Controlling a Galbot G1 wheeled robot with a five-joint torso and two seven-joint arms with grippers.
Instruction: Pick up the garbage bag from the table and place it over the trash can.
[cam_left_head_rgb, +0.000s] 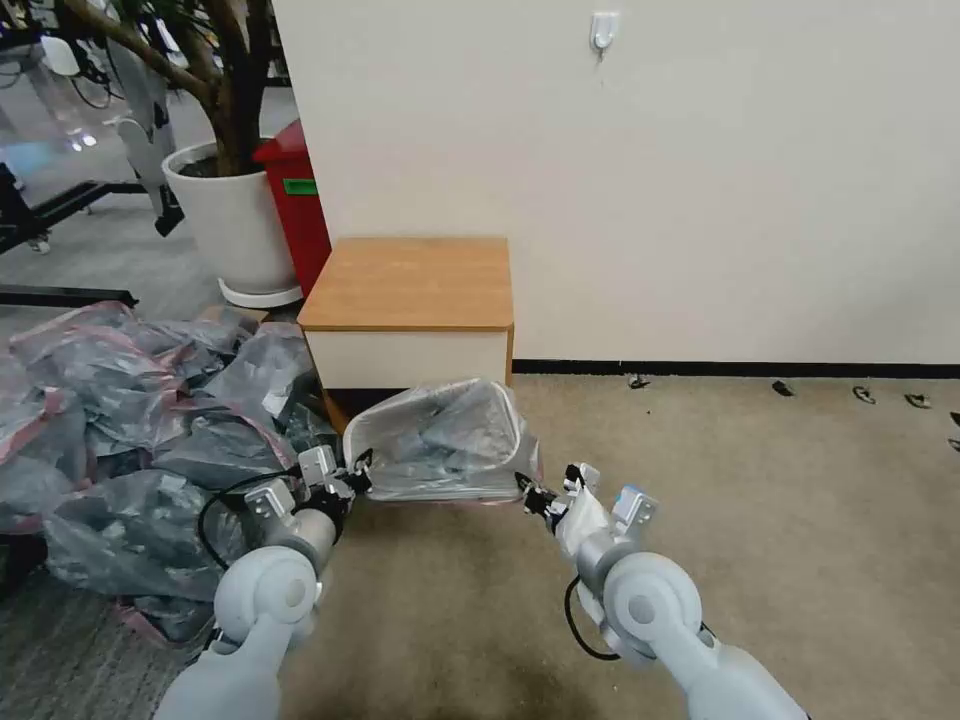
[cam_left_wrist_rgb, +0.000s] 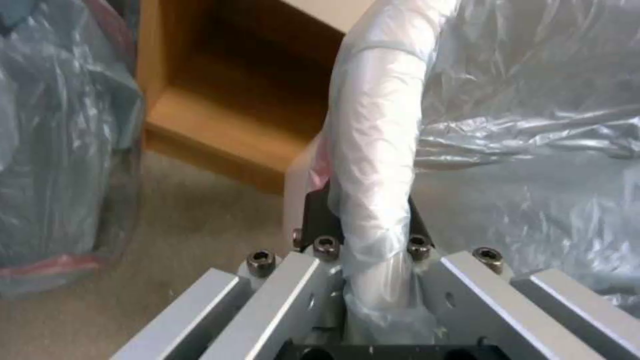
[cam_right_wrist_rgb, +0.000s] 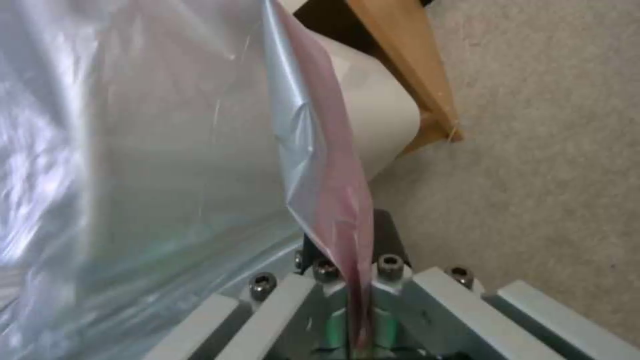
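Both grippers, left (cam_left_head_rgb: 358, 468) at 9 o'clock, right (cam_left_head_rgb: 527, 490) at 3, clamp the bag (cam_left_head_rgb: 450, 440) rim, stretching it open over the bin (cam_right_wrist_rgb: 373, 125).

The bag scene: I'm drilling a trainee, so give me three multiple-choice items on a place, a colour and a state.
1. Where is the bag?
A. over the can, before the table
B. on the table
C. on the heap
2. What colour is its rim band?
A. green
B. pink-red
C. black
3. How are the left gripper and right gripper?
A. both open
B. one open
C. both shut on the bag

A: it sits stretched over the can.
B: the right wrist view shows the band.
C: plastic is pinched in each.
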